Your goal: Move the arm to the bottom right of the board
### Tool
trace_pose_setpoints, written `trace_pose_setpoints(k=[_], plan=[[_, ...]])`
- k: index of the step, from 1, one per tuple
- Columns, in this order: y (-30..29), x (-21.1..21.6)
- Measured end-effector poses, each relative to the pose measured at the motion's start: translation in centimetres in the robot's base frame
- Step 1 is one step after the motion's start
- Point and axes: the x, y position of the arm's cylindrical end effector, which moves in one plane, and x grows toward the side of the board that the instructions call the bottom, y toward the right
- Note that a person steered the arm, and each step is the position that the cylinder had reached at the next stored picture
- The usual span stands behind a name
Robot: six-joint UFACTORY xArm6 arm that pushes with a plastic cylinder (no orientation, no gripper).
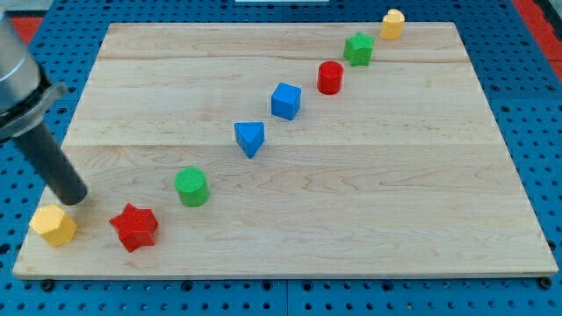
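My tip (75, 198) rests on the wooden board (369, 219) at the view's lower left. It is just above the yellow hexagon block (54, 226) and left of the red star block (133, 227). A green cylinder (191, 187) stands further right. A diagonal line of blocks runs up to the view's top right: blue triangle block (249, 138), blue cube (285, 100), red cylinder (330, 77), green star-like block (358, 48), yellow block (392, 24).
The rod's thick grey upper body (19, 83) leans in from the view's left edge. Blue pegboard (536, 105) surrounds the board on all sides.
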Motion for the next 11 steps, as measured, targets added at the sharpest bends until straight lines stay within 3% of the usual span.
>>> trace_pose_setpoints(k=[3, 7, 8, 11], plan=[[-2.6, 6.2], [-3.4, 8.6], [-1.4, 8.6], [15.2, 8.6]])
